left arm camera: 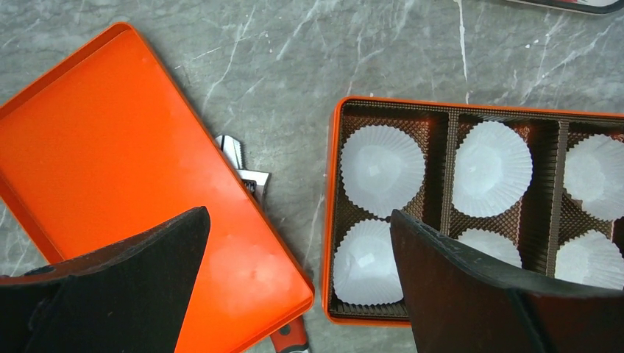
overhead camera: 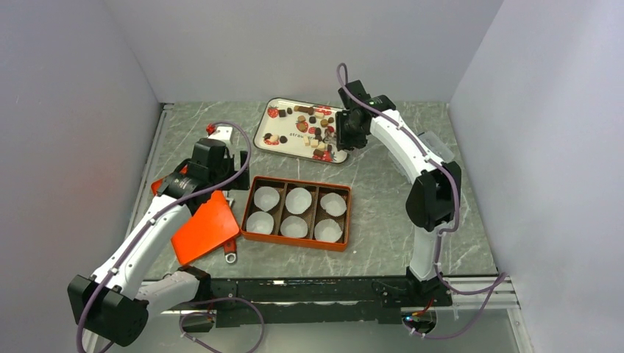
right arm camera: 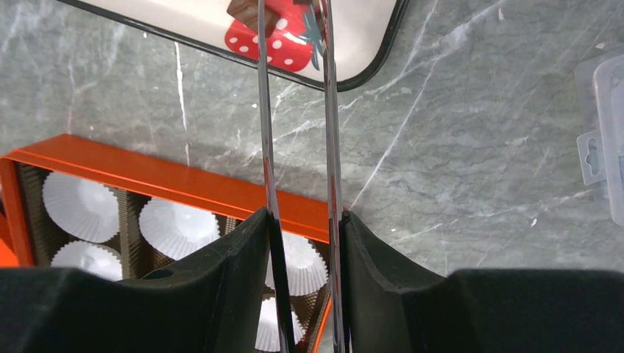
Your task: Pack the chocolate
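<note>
The chocolate [overhead camera: 313, 121] lies as several small brown, tan and cream pieces on the white strawberry-print tray [overhead camera: 283, 143] at the back. My right gripper [overhead camera: 340, 132] hangs over the tray's near right corner, shut on metal tongs [right arm camera: 329, 110]. The two thin tong arms run up to the tray [right arm camera: 353, 44]. One brown chocolate [right arm camera: 243, 7] shows beside the left arm at the frame's top edge; the tong tips are cut off. My left gripper [left arm camera: 299, 217] is open and holds nothing, above the gap between the orange lid [left arm camera: 110, 147] and the orange box [left arm camera: 332, 191].
The orange box [overhead camera: 294, 245] holds several white paper cups [overhead camera: 298, 200] in brown compartments. The orange lid [overhead camera: 206, 228] lies to its left on top of a red-handled tool [left arm camera: 250, 180]. A clear plastic container [right arm camera: 607, 125] sits at the right.
</note>
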You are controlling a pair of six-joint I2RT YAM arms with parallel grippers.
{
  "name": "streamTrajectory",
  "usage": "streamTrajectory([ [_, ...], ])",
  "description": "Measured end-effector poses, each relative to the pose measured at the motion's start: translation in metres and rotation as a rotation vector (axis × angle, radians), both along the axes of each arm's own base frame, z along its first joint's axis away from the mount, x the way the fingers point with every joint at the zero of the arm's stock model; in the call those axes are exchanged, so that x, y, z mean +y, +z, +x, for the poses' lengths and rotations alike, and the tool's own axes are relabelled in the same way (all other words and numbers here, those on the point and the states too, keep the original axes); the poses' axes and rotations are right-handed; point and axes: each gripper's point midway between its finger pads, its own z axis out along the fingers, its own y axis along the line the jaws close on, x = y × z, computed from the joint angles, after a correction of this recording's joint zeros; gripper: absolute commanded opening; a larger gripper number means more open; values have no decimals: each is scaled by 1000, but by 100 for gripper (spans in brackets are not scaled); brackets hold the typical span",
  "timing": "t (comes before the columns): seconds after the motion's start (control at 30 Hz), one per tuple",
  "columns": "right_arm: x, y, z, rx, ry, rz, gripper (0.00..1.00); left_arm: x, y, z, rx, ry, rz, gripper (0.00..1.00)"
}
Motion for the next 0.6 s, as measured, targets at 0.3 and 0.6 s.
streamTrajectory([
  [0.3,2,-12,-6,26,27,-50,40,6,-1,2,5,19,-1,99],
  [0.6,3,-36,-5,73,37,-111,36,7,-3,3,12,24,-6,99],
])
